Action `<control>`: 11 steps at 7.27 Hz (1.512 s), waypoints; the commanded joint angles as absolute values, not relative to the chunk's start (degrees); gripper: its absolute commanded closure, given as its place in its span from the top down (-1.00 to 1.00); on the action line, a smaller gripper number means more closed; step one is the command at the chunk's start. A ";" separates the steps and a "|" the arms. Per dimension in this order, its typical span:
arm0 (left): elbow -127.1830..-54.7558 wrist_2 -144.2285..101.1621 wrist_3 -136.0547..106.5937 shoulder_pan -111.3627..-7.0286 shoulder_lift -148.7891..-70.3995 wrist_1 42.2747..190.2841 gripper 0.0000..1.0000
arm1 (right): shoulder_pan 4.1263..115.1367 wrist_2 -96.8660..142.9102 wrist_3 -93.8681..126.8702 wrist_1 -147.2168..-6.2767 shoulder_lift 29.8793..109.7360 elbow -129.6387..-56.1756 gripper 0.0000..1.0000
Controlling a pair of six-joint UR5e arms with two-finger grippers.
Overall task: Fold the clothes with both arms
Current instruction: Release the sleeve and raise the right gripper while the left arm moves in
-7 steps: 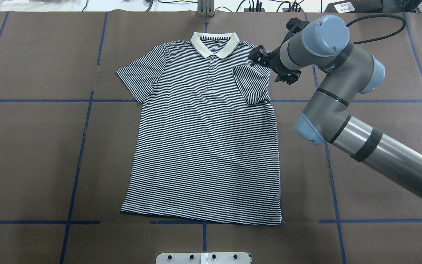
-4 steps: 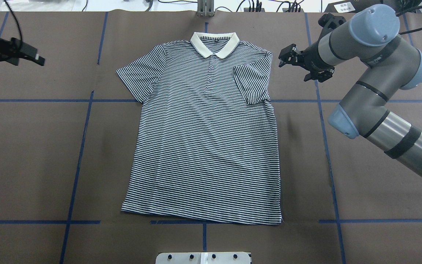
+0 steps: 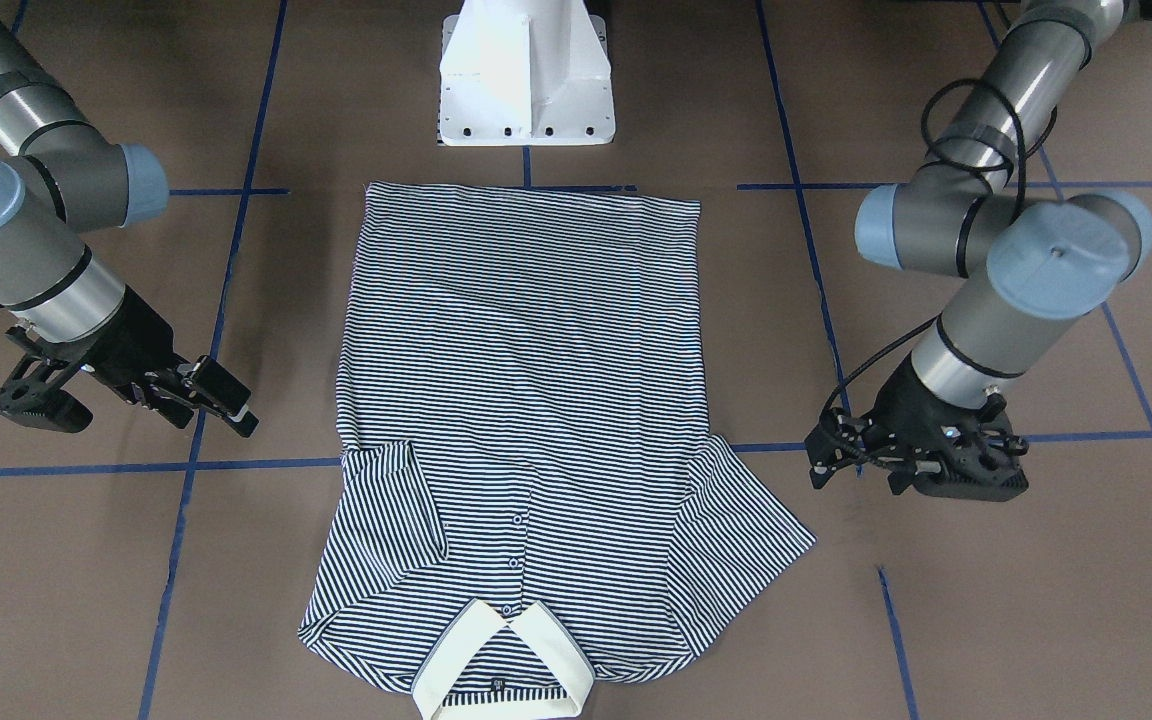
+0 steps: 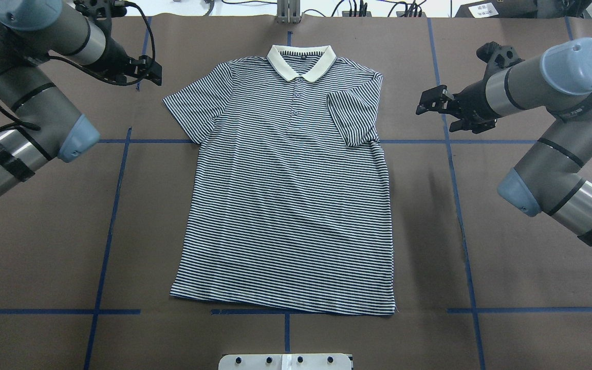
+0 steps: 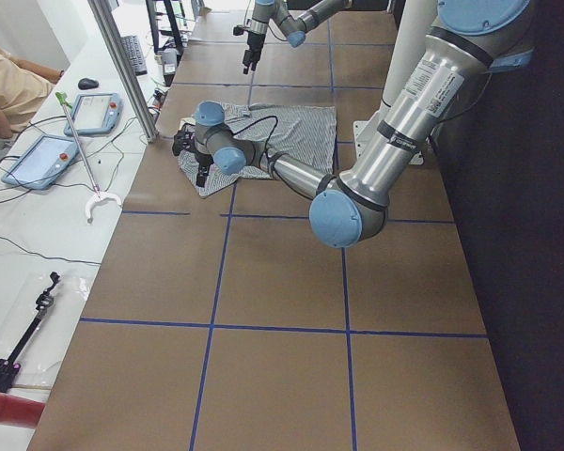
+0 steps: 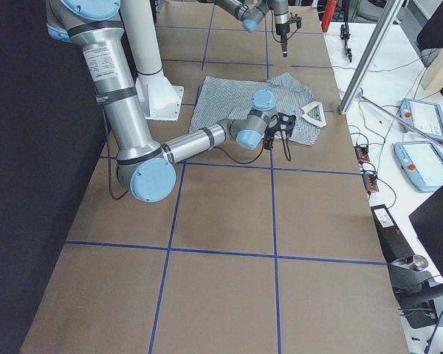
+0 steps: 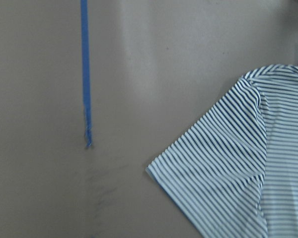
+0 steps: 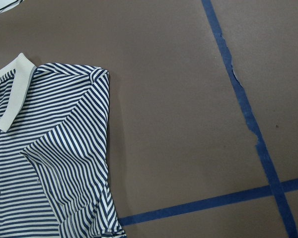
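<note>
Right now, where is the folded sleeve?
In the overhead view, the folded sleeve lies on the polo shirt, on the robot's right, near the collar.

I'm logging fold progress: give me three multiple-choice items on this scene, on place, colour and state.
1. Relative to the shirt, the right gripper is: A) over its middle B) off to its side C) at its hem.
2. The collar is: A) red B) black C) cream-white.
3. The sleeve on the robot's right is: A) folded onto the chest B) spread flat C) rolled up.
Key: B, it hangs clear of the cloth; C, pale beside the stripes; A, it overlaps the body.
</note>
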State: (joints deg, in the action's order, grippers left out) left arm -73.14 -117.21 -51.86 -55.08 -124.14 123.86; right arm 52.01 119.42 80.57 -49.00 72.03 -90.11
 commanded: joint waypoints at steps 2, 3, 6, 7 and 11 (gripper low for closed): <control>-62.23 -111.74 -52.73 -53.18 -127.00 132.89 0.40 | 51.59 119.01 81.12 -47.64 72.34 -89.65 1.00; -62.05 -110.06 -53.34 -51.69 -126.91 132.89 0.33 | 51.59 119.09 80.95 -47.55 72.25 -89.65 1.00; -60.30 -109.86 -54.23 -50.54 -128.32 133.24 0.24 | 51.59 119.09 81.03 -47.55 71.98 -89.65 1.00; -60.21 -109.86 -54.23 -50.54 -128.32 133.33 0.14 | 51.59 119.18 80.95 -47.55 72.07 -89.65 1.00; -59.59 -108.72 -54.23 -49.84 -128.76 133.51 0.02 | 51.68 119.27 80.95 -47.55 72.42 -89.74 1.00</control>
